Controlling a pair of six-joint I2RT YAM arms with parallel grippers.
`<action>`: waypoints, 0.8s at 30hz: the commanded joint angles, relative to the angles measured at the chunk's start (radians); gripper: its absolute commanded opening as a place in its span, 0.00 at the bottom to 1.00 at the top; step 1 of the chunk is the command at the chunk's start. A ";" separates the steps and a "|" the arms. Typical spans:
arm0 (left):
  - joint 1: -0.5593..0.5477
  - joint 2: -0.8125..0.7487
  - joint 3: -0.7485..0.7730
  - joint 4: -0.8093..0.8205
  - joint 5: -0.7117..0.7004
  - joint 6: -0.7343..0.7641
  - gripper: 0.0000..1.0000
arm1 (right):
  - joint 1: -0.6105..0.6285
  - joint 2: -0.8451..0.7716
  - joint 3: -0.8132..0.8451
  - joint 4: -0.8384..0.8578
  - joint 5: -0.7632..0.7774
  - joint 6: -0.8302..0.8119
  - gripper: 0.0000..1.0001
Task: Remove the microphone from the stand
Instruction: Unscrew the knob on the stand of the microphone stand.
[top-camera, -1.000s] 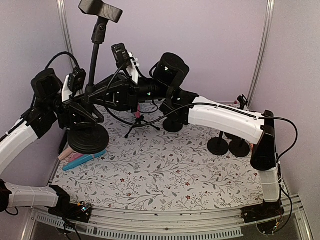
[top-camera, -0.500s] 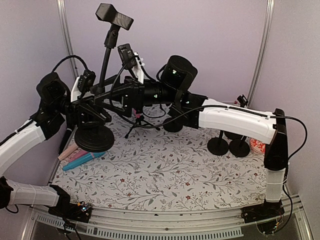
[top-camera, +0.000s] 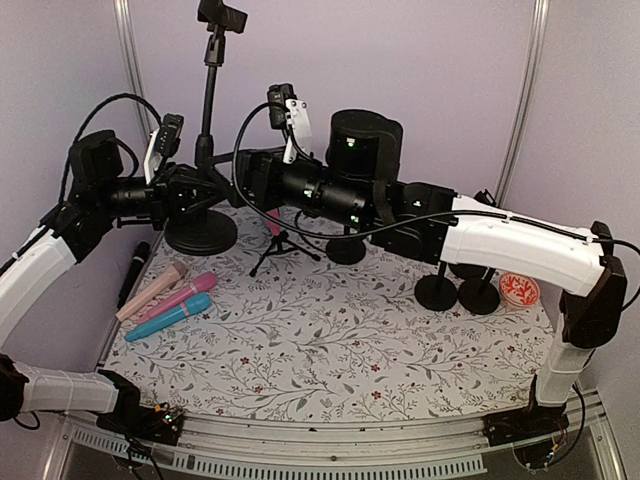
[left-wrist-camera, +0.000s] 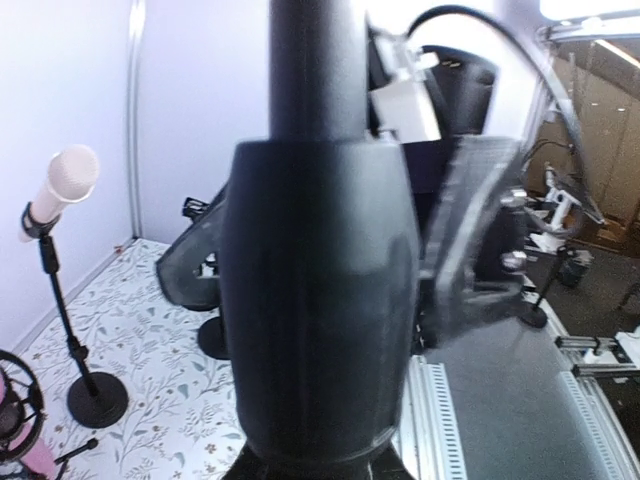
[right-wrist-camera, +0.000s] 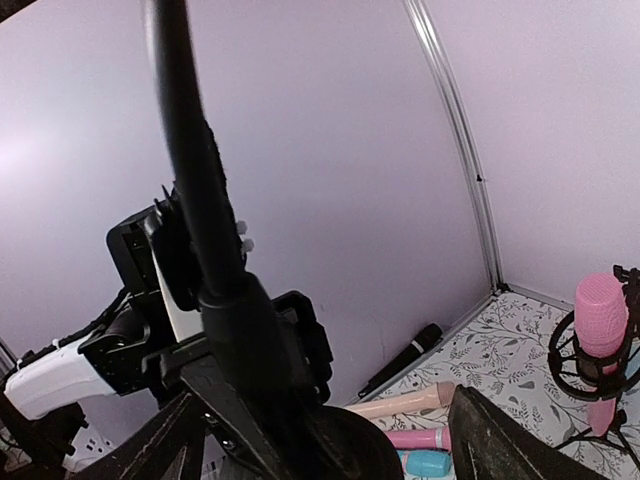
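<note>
The black stand (top-camera: 209, 120) is upright at the far left, its round base (top-camera: 200, 236) held up off the flowered mat. The clip (top-camera: 222, 15) at its top shows no microphone in it. My left gripper (top-camera: 198, 188) is shut on the stand's lower pole, whose thick collar (left-wrist-camera: 320, 300) fills the left wrist view. My right gripper (top-camera: 232, 172) is open beside the pole. In the right wrist view its fingers (right-wrist-camera: 165, 445) flank the pole (right-wrist-camera: 205, 190) without touching it. A black microphone (top-camera: 132, 272) lies along the left wall.
Beige (top-camera: 150, 290), pink (top-camera: 182, 297) and blue (top-camera: 168, 317) microphones lie at the left of the mat. A pink microphone on a small tripod (top-camera: 275, 228) stands behind my right arm. Two more stands (top-camera: 436, 291) and a red-and-white disc (top-camera: 518, 289) are at the right.
The stand was tilted and held up off the mat; it is now upright but still held up off the mat. My right gripper has opened and let go of it.
</note>
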 joint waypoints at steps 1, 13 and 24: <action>0.007 0.001 0.023 -0.069 -0.200 0.115 0.00 | 0.057 0.053 0.135 -0.122 0.223 -0.069 0.85; 0.007 0.000 0.008 -0.073 -0.255 0.130 0.00 | 0.067 0.217 0.379 -0.240 0.319 -0.068 0.74; 0.006 -0.010 -0.015 -0.072 -0.238 0.130 0.00 | 0.047 0.280 0.448 -0.256 0.326 -0.042 0.56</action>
